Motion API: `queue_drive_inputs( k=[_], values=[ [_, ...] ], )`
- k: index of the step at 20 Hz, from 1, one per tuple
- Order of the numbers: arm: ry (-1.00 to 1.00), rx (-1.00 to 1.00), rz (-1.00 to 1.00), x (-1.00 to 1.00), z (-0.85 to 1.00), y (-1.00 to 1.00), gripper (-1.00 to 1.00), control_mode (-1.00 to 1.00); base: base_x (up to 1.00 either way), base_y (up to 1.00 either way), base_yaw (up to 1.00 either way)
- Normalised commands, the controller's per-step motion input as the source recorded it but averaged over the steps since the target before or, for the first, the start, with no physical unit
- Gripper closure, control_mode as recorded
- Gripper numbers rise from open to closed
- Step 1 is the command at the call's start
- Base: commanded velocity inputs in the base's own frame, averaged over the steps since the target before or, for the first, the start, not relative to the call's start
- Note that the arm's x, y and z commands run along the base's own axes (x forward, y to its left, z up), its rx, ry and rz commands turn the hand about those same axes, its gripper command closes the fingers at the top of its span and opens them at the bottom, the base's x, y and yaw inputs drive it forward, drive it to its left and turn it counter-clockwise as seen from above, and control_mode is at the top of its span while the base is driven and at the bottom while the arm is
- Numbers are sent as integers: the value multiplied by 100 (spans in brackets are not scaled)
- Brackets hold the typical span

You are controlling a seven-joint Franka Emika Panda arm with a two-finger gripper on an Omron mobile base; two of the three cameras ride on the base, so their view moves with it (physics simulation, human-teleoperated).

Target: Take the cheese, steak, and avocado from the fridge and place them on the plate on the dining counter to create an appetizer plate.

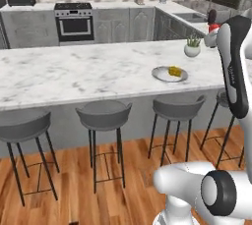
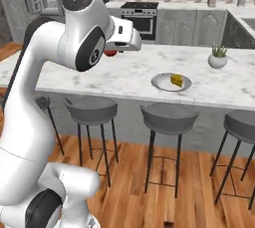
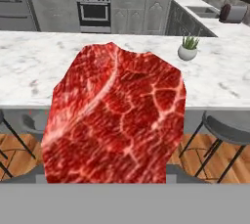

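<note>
You've got the steak [image 3: 114, 115] clamped in the gripper [image 2: 115, 48] — in the hand view it sits right up against the lens, a big slab of deep red meat w/ pale pink marbling lines running through it, roughly triangular, narrower at the top, wider toward the bottom. The fingertips are hidden behind it, so you can't see the jaws themselves, but the meat rides w/ the hand. In the right base view you see just a small red bit of it poking out under the white hand, above the near-left part of the dining counter [image 2: 119, 75]. In the left base view a red spot shows at the hand by the right edge, next to the upper arm.

The counter is a long white marble slab w/ grey veins, and grey round stools [image 1: 104, 115] line up along its near side. The plate [image 1: 162, 75] sits on it toward the right, a light grey shallow round w/ a raised rim. The cheese [image 1: 174, 71] is on the plate already, a small bright yellow chunk, off to the plate's right side. A small white pot w/ a green plant [image 1: 192, 47] stands on the counter beyond the plate, apart from it. The steak hangs well apart from the plate, over to its left in the right base view.

Behind the counter you see the oven [image 1: 74, 22] in the back wall cabinets.
</note>
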Motion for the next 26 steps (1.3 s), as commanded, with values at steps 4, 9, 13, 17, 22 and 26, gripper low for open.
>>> queue_drive_inputs(
  k=[4, 9, 13, 17, 22, 26],
  values=[
    [0, 0, 0, 0, 0, 0, 100, 100, 6, -100, -5],
    [0, 0, 0, 0, 0, 0, 100, 100, 18, -100, -5],
    [0, 0, 0, 0, 0, 0, 100, 100, 80, -49, -1],
    [0, 0, 0, 0, 0, 0, 100, 100, 100, 4, 0],
    [0, 0, 0, 0, 0, 0, 100, 100, 100, 51, -2],
    [0, 0, 0, 0, 0, 0, 100, 100, 89, 76, -9]
  ],
)
